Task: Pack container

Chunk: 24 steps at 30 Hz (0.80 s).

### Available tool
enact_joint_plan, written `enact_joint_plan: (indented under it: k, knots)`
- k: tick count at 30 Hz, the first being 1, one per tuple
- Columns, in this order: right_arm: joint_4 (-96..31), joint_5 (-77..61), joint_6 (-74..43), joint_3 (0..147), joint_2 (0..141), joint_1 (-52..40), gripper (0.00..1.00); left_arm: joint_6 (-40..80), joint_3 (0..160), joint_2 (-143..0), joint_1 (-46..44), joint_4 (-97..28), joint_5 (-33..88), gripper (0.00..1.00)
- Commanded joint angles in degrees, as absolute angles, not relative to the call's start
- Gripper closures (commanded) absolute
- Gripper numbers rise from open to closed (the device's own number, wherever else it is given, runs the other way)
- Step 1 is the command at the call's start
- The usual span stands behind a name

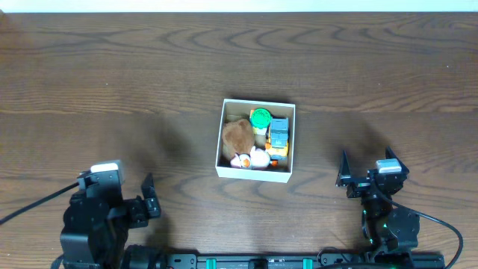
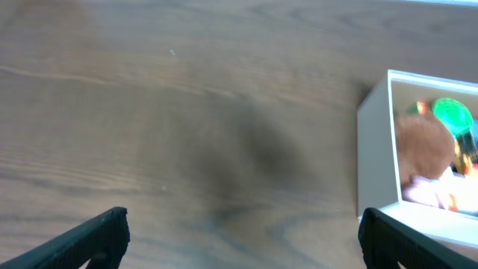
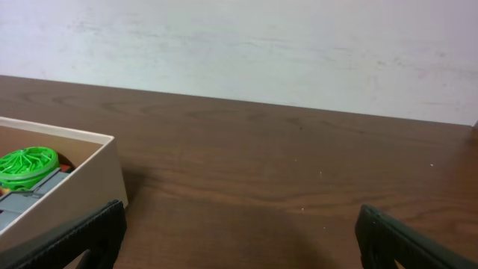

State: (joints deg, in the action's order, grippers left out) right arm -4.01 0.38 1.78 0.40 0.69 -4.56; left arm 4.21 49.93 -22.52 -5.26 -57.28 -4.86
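The container [image 1: 252, 175], a small square white-walled box, sits mid-table. Inside it lie a brown fuzzy toy [image 1: 237, 136], a green round toy [image 1: 261, 118], a grey-blue and orange vehicle toy [image 1: 278, 134] and a white-and-pink toy [image 1: 252, 158]. My left gripper [image 1: 118, 187] hangs open at the lower left, well clear of the box. Its wrist view shows bare wood between the fingers [image 2: 243, 224] and the container's white wall [image 2: 373, 149] at the right. Down at the lower right my right gripper [image 1: 367, 170] is open and empty [image 3: 239, 220], with the container's wall [image 3: 75, 187] to its left.
Dark wooden table [image 1: 112, 75] all round the box. A pale wall [image 3: 239, 45] stands behind the table's far edge. Black cables [image 1: 30, 205] trail from both grippers out toward the sides.
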Motion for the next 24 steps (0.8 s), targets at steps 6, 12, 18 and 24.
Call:
enact_joint_plan:
  k: [6, 12, 18, 24]
  knots:
    - [-4.3, -0.1, 2.4, 0.3, 0.3, -4.0, 0.01, 3.0, 34.3, -11.4, -1.7, -42.4, -7.1, 0.02]
    - [-4.3, -0.1, 2.4, 0.3, 0.3, -4.0, 0.01, 2.6, 22.4, -6.6, -0.9, -26.2, -7.0, 0.02]
    - [-4.3, -0.1, 2.4, 0.3, 0.3, -4.0, 0.01, 1.5, 13.3, -5.2, -0.9, -8.8, -3.7, 0.02]
    - [-4.3, -0.1, 2.4, 0.3, 0.3, -4.0, 0.01, 1.5, 5.1, -3.2, -0.9, 1.2, -3.4, 0.02]
